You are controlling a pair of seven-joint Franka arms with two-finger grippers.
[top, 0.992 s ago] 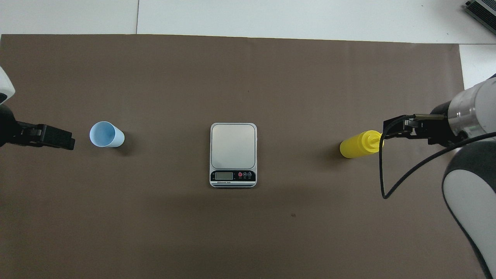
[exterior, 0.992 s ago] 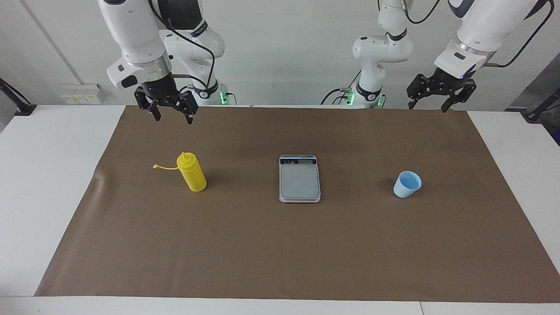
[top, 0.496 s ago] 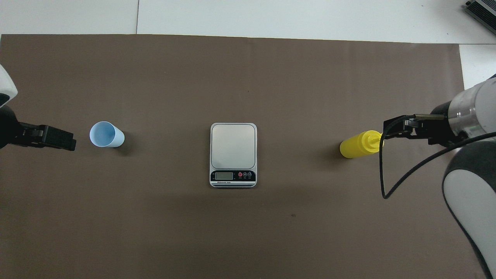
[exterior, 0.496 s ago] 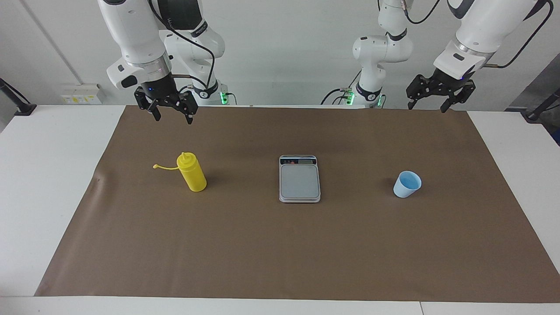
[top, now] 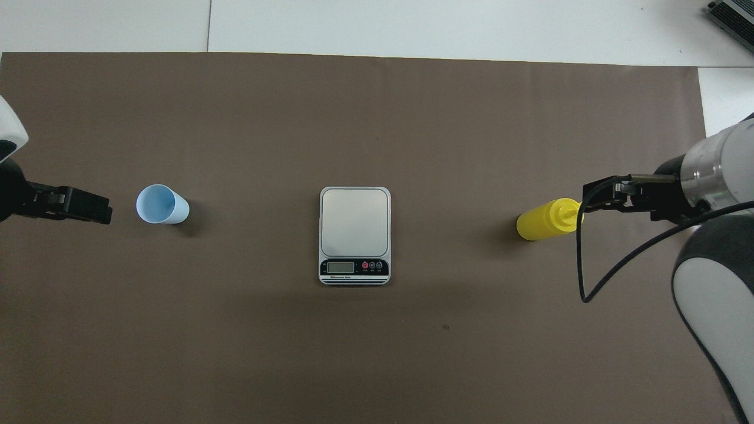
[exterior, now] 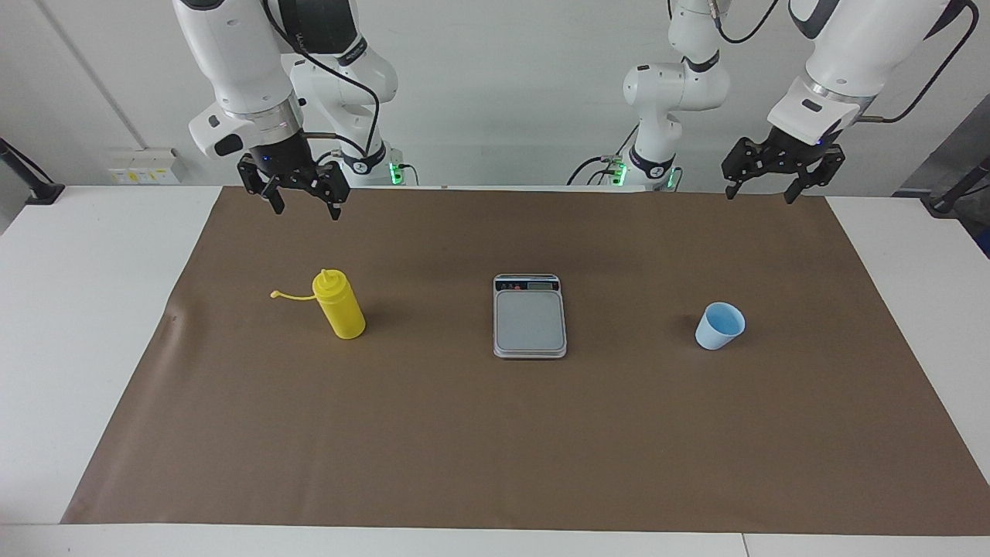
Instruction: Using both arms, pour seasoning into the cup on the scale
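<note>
The yellow seasoning bottle [exterior: 340, 309] [top: 545, 219] stands upright on the mat toward the right arm's end, its cap strap sticking out sideways. My right gripper [exterior: 305, 209] [top: 592, 197] hangs open high above the mat, close to the bottle's top in the overhead view but well clear of it. The silver scale [exterior: 530, 325] [top: 354, 227] lies mid-mat with a bare plate and its display end nearer to the robots. The light-blue cup [exterior: 720, 326] [top: 160, 204] stands on the mat toward the left arm's end. My left gripper [exterior: 759, 195] [top: 97, 206] hangs open, high above the mat's edge.
A brown mat [exterior: 495, 449] covers most of the white table [exterior: 77, 309]. Black clamps [exterior: 35, 186] sit at both ends of the table. A grey device [top: 733, 15] lies off the mat at the corner farthest from the robots.
The left gripper has turned a little and drifted slightly toward its own end of the table. The right gripper has not moved. Bottle, scale and cup have not moved.
</note>
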